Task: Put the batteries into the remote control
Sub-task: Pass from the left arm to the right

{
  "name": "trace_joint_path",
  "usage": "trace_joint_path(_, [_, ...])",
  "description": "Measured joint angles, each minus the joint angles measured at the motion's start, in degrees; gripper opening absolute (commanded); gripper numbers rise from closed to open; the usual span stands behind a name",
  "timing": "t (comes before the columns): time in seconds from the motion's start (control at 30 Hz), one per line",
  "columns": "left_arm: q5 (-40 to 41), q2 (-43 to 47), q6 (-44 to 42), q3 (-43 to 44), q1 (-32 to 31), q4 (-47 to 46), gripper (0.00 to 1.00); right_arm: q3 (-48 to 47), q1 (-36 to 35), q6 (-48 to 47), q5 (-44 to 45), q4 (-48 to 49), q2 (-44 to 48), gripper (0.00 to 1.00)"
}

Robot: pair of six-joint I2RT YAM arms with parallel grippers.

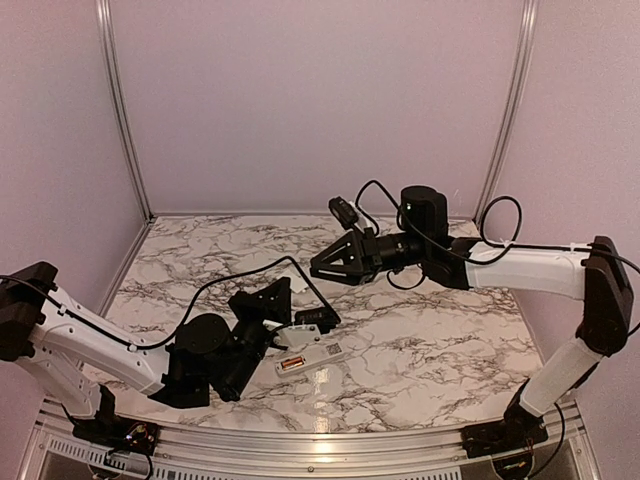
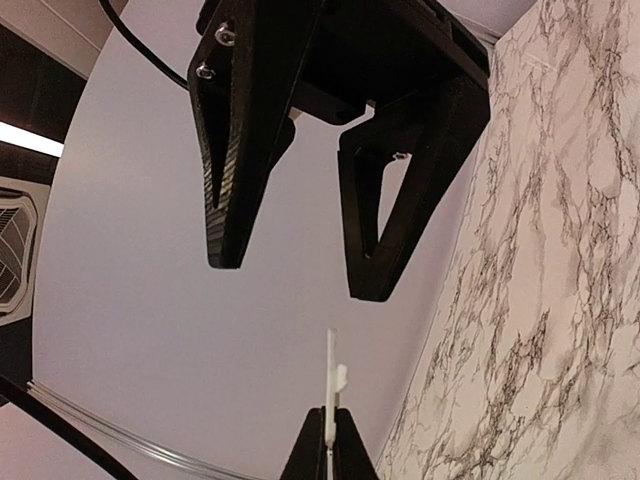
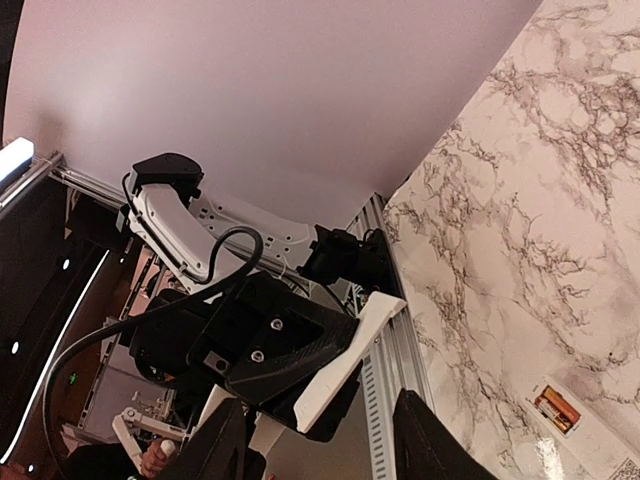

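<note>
Nearest the arm bases, the left arm reaches in low from the left. The left gripper has its fingers clenched on a thin white plate, seen edge-on in its own wrist view and as a flat white panel in the right wrist view. It's prob. the battery cover, with a small clip-like nub on its side, though no markings show.

Just beyond it, w/ the plate raised above the surface, the remote control lies flat on the marble table, bay side up. The batteries show as a reddish-orange patch in the open bay (looks like both are seated, but too small to be sure).

Further back, the right gripper hovers above the table, well apart from the remote. Its fingers are spread and hold nothing. Behind all this is a plain pale wall.

Judgement: loading looks about done, and the step in hand is refitting the cover. To do it well:
- Turn the plate flat and parallel to the remote.
- Match its edge to the bay end, then lower and slide or press – no jabbing.
- Bring the right gripper down to pin the remote's far end, since glossy marble will let it skid.
</note>
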State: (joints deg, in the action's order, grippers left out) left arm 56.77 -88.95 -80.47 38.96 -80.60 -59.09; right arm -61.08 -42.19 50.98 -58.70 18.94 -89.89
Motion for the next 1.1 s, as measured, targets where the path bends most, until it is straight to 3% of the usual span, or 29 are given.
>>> trace_joint_path(0.3, [0.8,-0.1,-2.2,0.0,-0.3,-1.2,0.00,-1.0,-1.6,-1.3,-0.1,-3.1,-1.1,0.39])
trace_joint_path(0.5, [1.7,-1.8,-4.5,0.0,-0.4,-2.9,0.00,-1.9,-3.4,-1.6,-0.1,-3.6,-2.3,0.22])
trace_joint_path(0.9, [3.2,-2.7,-7.8,-0.1,-0.5,-5.9,0.00,-0.9,-3.6,2.3,0.0,-1.2,-3.2,0.00])
trace_joint_path(1.0, [3.5,-3.1,-8.8,-0.4,-0.6,-6.5,0.12,-0.5,-3.6,4.3,-0.1,-0.4,-3.5,0.00])
trace_joint_path(1.1, [3.5,-3.4,-9.1,-0.6,-0.6,-7.4,0.36,-0.2,-3.6,4.9,-0.1,0.4,-3.5,0.00])
